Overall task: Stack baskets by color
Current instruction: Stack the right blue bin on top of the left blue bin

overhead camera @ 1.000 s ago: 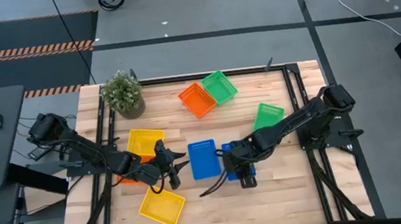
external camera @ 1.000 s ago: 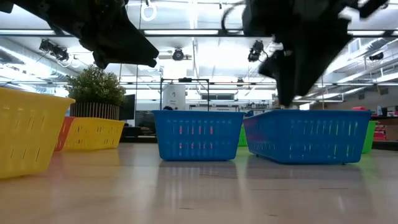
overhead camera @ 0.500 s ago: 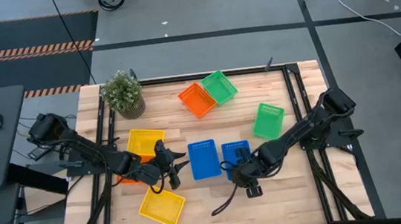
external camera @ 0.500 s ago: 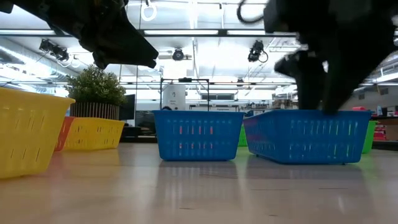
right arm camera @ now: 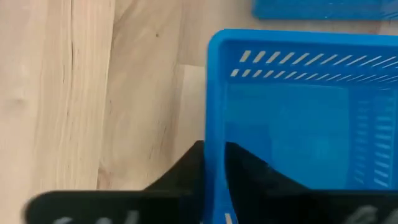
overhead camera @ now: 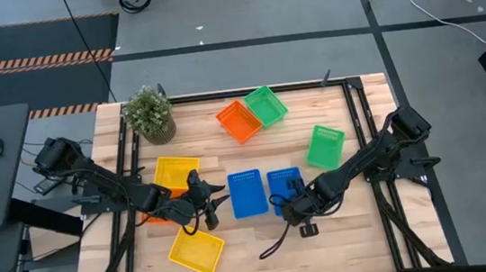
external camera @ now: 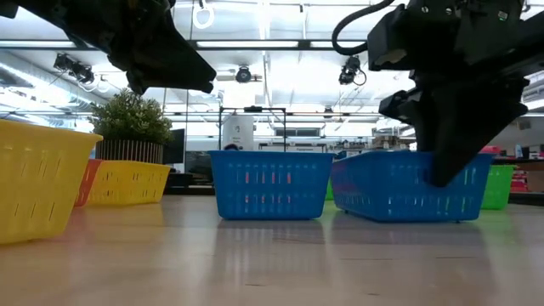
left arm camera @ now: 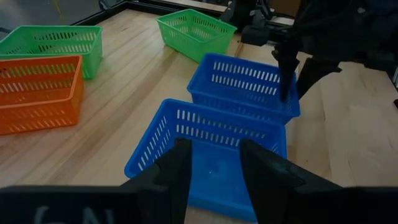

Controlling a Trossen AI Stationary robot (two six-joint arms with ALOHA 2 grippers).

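Blue basket [right arm camera: 298,118] rim betw. right gripper [right arm camera: 214,163] fingers

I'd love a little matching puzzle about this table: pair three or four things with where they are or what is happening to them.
Things:
1. right gripper
2. left gripper
3. potted green plant
4. orange perforated plastic basket

States:
a. stands at a far table corner
b. clamps the wall of a blue perforated plastic basket
c. sits beside a green perforated plastic basket
d. hangs open, holding nothing

Pairs: 1-b, 2-d, 3-a, 4-c
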